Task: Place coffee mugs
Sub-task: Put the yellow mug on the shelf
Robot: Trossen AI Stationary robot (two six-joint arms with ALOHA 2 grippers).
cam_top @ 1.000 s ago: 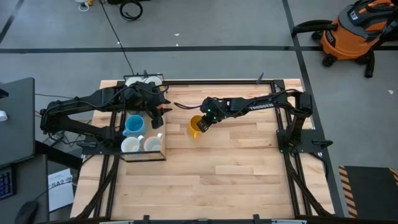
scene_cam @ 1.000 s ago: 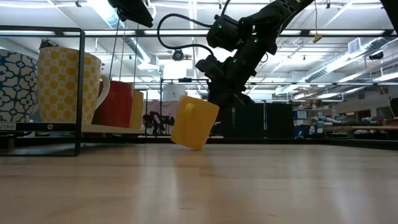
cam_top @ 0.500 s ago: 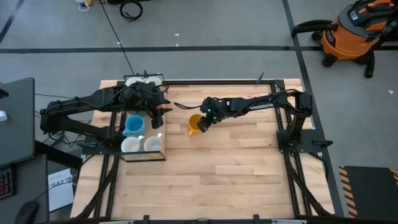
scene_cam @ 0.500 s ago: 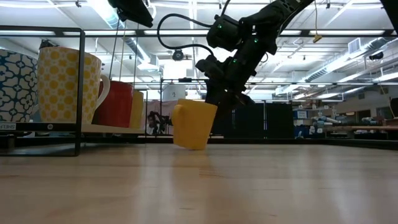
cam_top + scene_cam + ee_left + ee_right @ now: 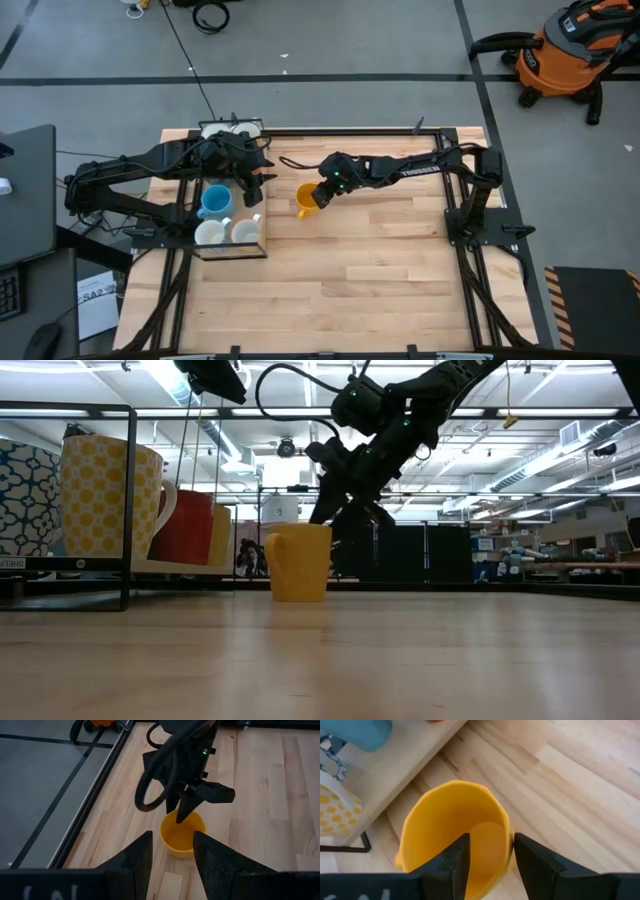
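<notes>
A yellow-orange mug [image 5: 306, 200] [image 5: 297, 563] stands upright on its base on the wooden table, just right of the rack, with its handle toward the table's near edge. My right gripper [image 5: 322, 192] [image 5: 491, 862] is open at the mug's rim [image 5: 196, 822], with one finger [image 5: 181, 815] dipping into the mouth and the other [image 5: 216, 794] outside. My left gripper [image 5: 172, 855] [image 5: 256, 186] hangs open above the rack's right side and holds nothing. In the rack sit a light blue mug [image 5: 213, 202] and two pale mugs [image 5: 210, 233] [image 5: 243, 233]. My right gripper straddles the mug's wall [image 5: 506, 837] on the side facing the table's right edge, slanting down from the right. One finger is inside and one is outside. I cannot tell whether either finger touches the wall. The mug stands by itself on the table.
The black-framed rack [image 5: 265, 232] stands at the table's left. In the low view it shows a yellow-dotted mug [image 5: 100, 500], a blue-and-white patterned mug [image 5: 25, 500] and a red mug [image 5: 190, 525]. Bare wood [image 5: 380, 280] lies toward the near and right edges.
The yellow-orange mug was tilted in my right gripper's hold with only its lower edge on the table. It has come down upright onto its base, a little nearer the rack. My right gripper has opened, let go of the mug and tipped its fingers up slightly.
</notes>
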